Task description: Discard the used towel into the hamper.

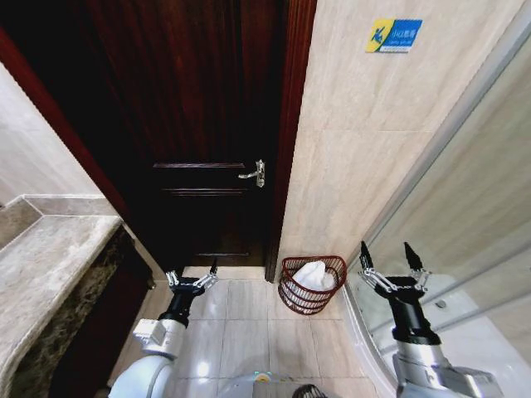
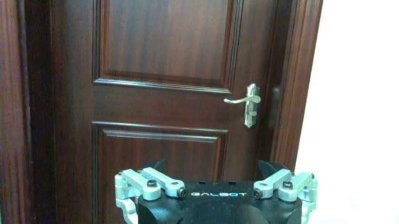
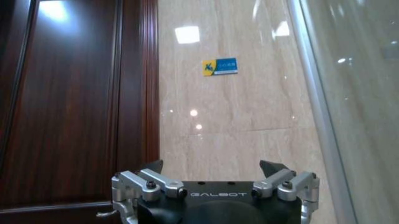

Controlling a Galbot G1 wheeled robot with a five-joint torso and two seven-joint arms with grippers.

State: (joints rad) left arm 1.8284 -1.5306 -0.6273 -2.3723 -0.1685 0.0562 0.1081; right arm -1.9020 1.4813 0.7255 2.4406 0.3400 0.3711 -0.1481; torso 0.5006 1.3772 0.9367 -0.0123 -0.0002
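The hamper (image 1: 292,292), a small dark red wire basket, stands on the tiled floor at the foot of the beige wall, beside the door frame. A white towel (image 1: 313,276) lies crumpled inside it. My left gripper (image 1: 192,274) hangs open to the hamper's left, in front of the dark wooden door, empty. My right gripper (image 1: 388,253) is open and empty too, raised to the hamper's right beside the glass shower screen. Both wrist views show the open grippers (image 2: 212,167) (image 3: 212,166) with nothing between the fingers.
The dark wooden door (image 1: 199,124) with a metal lever handle (image 1: 253,173) is shut ahead. A stone counter (image 1: 41,274) runs along the left. A curved glass shower screen (image 1: 465,207) stands at the right. A blue-and-yellow sign (image 1: 393,36) hangs on the wall.
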